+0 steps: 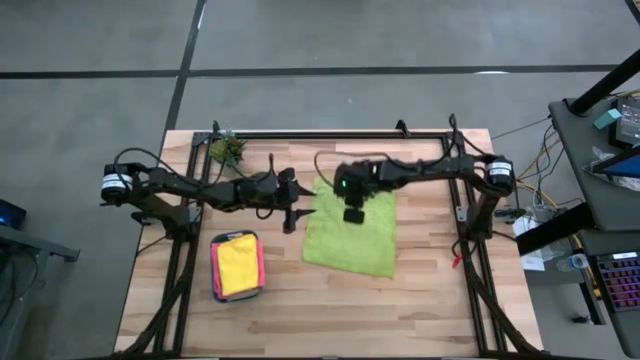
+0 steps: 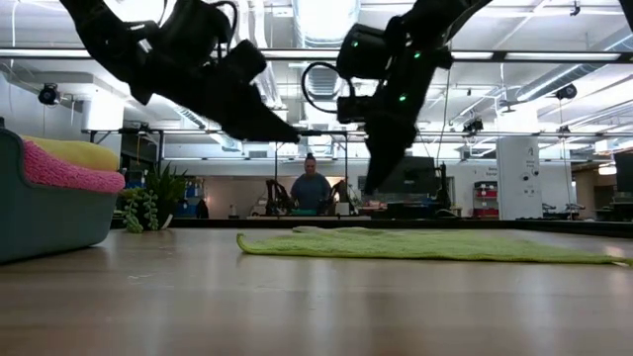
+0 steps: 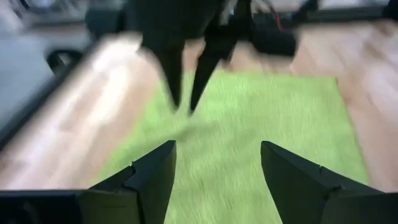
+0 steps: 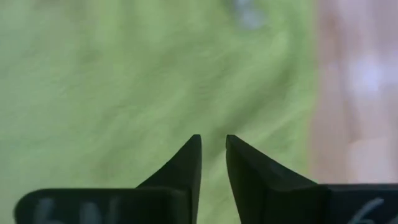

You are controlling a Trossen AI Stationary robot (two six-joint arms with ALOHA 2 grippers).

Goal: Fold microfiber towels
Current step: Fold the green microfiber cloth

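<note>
We see a wooden table [image 1: 330,310] of pale planks. A teal tray [image 1: 215,268] sits toward its left side, and a small potted plant [image 1: 228,148] stands near the far left corner. Beyond the table, a person [image 2: 313,188] sits in the room behind, under ceiling lights.

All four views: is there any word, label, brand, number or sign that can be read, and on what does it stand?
None can be read.
Right hand: pale marks on its body in its own wrist view, too blurred to read.
Lime green towel, teal tray, wooden table: no print shows.
Room behind the table in the low view: whatever signs it may hold are too small to tell.
</note>
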